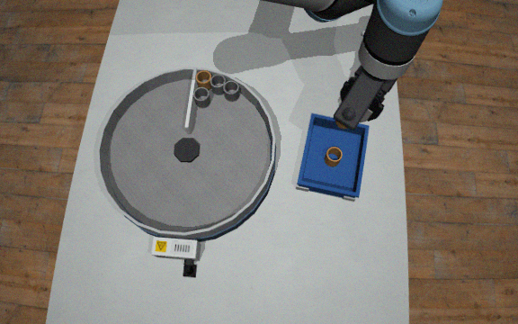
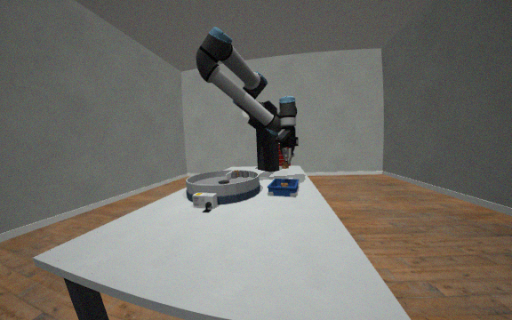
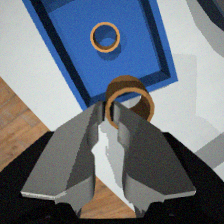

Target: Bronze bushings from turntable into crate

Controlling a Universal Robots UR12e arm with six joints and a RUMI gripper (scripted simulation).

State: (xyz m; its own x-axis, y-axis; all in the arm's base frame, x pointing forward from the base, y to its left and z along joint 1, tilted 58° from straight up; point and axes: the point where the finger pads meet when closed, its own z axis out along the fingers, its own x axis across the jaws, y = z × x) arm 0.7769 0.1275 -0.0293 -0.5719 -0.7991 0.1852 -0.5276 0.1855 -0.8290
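My gripper [image 3: 107,102] [image 1: 344,122] [image 2: 286,164] is shut on the wall of a bronze bushing [image 3: 134,95] and holds it above the far edge of the blue crate [image 1: 310,148] [image 3: 60,55] [image 2: 278,192]. A second bronze bushing [image 1: 335,153] [image 3: 105,37] [image 2: 284,183] stands upright in the middle of the crate. On the grey turntable [image 1: 160,180] [image 2: 234,181], one bronze bushing [image 1: 203,78] stands at the far rim next to three steel bushings [image 1: 218,83] [image 1: 231,87] [image 1: 201,94], just right of a white divider bar [image 1: 190,101].
A dark octagonal hub [image 1: 186,149] sits at the turntable's centre. A white control box [image 1: 175,247] [image 2: 204,199] with a yellow label sits at the turntable's near edge. The arm's base [image 2: 267,153] stands at the far end of the white table [image 1: 286,252]. Wooden floor lies all around.
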